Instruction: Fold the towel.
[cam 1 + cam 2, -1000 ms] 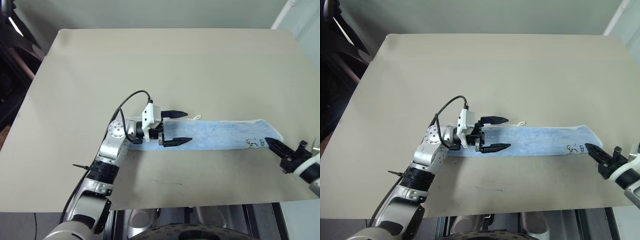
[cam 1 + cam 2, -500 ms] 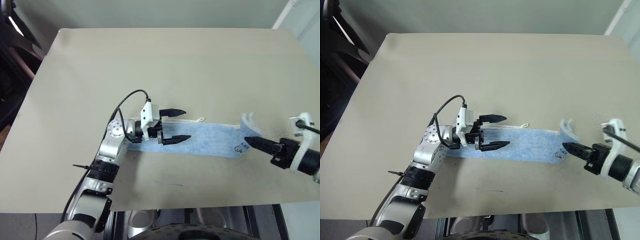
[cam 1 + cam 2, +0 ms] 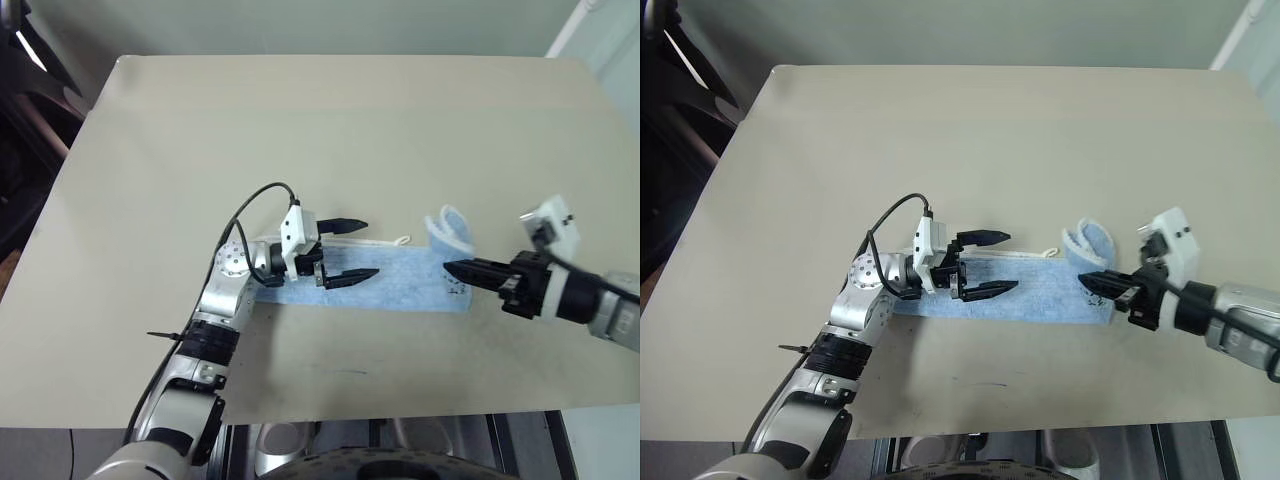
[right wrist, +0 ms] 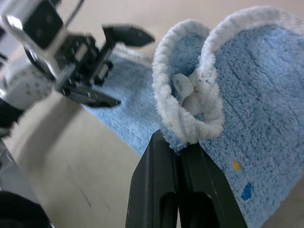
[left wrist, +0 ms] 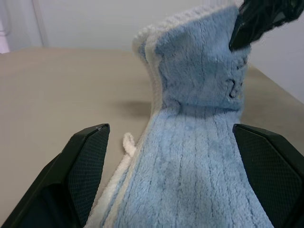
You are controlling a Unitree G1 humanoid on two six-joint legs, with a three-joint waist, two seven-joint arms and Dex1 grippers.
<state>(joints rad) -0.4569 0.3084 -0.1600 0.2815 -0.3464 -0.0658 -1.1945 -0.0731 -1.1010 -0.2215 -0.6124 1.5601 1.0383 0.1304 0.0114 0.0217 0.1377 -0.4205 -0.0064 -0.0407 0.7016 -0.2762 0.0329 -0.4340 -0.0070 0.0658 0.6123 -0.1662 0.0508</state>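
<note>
I am judging the step as an end-to-end crosswise fold. My right pincer [image 3: 1098,282] is clamping the marked end of the towel [image 3: 400,282], lifting it so it is curling upward above the flat strip. My left pincer [image 3: 350,248] is standing wide apart, straddling the far end of the towel, which is lying on the counter [image 3: 330,130] between both pincers. Next I am needing to carry the raised end across toward the left pincer and lay it down square. Nothing else is lying between the pincers; the white loop [image 3: 402,240] is poking out beside the edge.
</note>
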